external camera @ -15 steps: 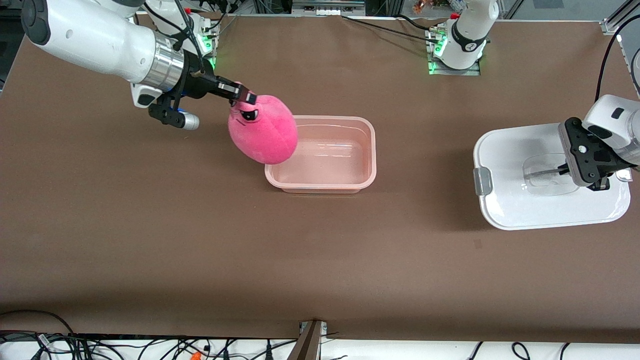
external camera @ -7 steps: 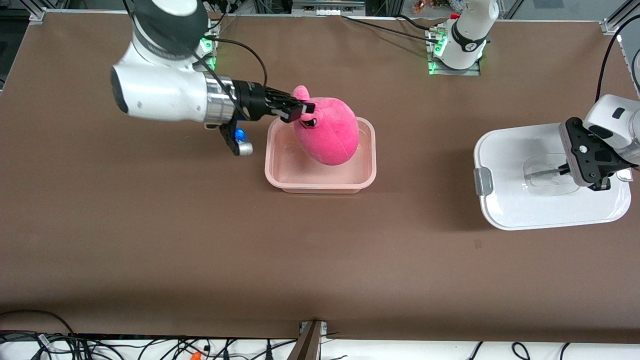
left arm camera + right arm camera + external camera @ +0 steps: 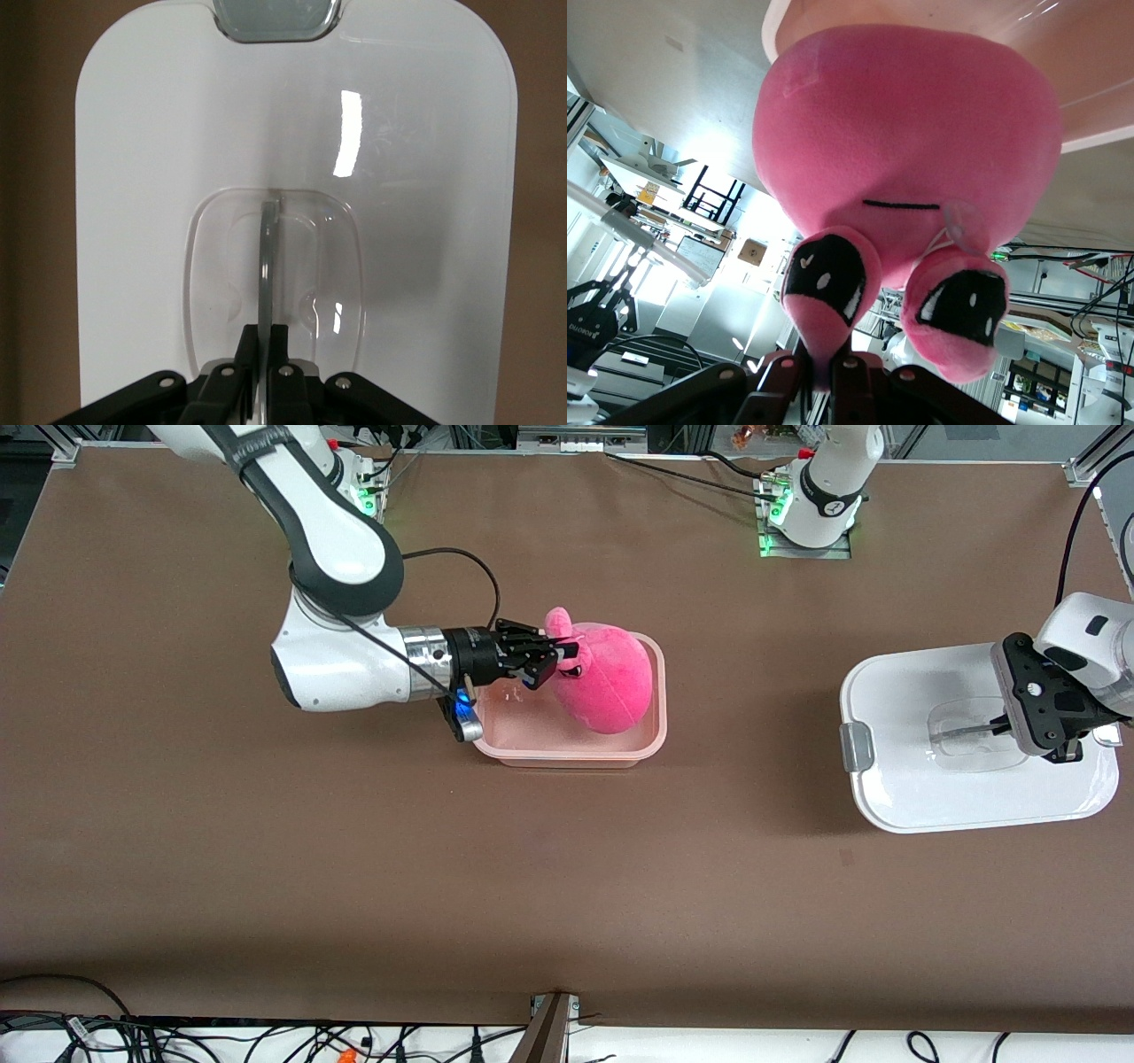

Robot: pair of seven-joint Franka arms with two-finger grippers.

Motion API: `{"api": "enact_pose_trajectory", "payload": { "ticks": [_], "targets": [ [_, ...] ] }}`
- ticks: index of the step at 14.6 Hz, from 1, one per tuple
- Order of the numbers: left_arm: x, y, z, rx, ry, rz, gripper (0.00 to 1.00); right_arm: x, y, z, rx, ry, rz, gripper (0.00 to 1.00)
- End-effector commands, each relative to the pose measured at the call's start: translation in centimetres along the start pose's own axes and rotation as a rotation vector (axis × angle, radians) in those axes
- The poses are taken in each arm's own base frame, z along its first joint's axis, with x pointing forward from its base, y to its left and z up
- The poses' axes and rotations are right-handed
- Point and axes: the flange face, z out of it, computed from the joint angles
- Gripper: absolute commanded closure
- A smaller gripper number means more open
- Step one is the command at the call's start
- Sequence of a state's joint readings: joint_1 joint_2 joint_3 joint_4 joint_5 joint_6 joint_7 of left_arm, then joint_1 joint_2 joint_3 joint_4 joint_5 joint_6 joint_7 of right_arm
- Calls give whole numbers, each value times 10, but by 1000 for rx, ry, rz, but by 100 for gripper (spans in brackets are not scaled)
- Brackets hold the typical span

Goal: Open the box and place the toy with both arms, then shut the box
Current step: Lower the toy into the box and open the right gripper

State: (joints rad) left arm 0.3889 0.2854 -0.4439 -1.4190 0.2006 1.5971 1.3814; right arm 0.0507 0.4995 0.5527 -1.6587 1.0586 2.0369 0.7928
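Toy [image 3: 607, 682] x1: right gripper [image 3: 551, 662] clamps it | lid [image 3: 921, 779] x1: left gripper [image 3: 1032, 731] clamps handle [image 3: 266, 266]

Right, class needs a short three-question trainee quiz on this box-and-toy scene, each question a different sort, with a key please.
1. True or false: the white lid sits on the pink tub.
2. Multiple choice: the pink toy is A) on the bare table, B) over the tub, gripped by the right gripper, C) on the lid.
3. Fill in: the left gripper is shut on the lid's clear ____.

Key: 1 false, the lid is held above the table by the left gripper; 2 B; 3 handle.
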Motion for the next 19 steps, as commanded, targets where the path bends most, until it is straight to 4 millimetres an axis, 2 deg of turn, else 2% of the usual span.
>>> {"api": "enact_pose_trajectory", "payload": {
  "ticks": [1, 2, 3, 4, 8, 10, 14, 15, 17, 19],
  "targets": [
    [-4, -2, -5, 3, -6, 0, 100, 12, -2, 9, 46, -76, -21, 100],
    [-4, -2, -5, 2, -4, 0, 100, 17, 0, 12, 44, -81, -22, 100],
    [-5, -2, -5, 2, -6, 0, 100, 19, 0, 11, 44, -83, -30, 75],
    [-6, -2, -5, 1, -4, -2, 100, 18, 1, 11, 37, -93, -39, 1],
    [-7, -2, -5, 0, -4, -5, 100, 29, 1, -20, 41, -104, -46, 0],
    [-7, -1, -7, 1, -5, -5, 100, 36, 4, -41, 34, -124, -62, 0],
    [1, -1, -6, -1, -3, 7, 100, 58, 15, -87, -43, -46, -116, 0],
    [8, 0, -7, 1, 0, 19, 100, 64, 18, -104, -63, -13, -154, 0],
    [47, 6, -9, 2, 9, 89, 100, 61, 16, -140, -172, 110, -265, 0],
    [95, 17, -7, -3, 11, 157, 100, 35, 8, -178, -372, 295, -379, 0]
  ]
}}
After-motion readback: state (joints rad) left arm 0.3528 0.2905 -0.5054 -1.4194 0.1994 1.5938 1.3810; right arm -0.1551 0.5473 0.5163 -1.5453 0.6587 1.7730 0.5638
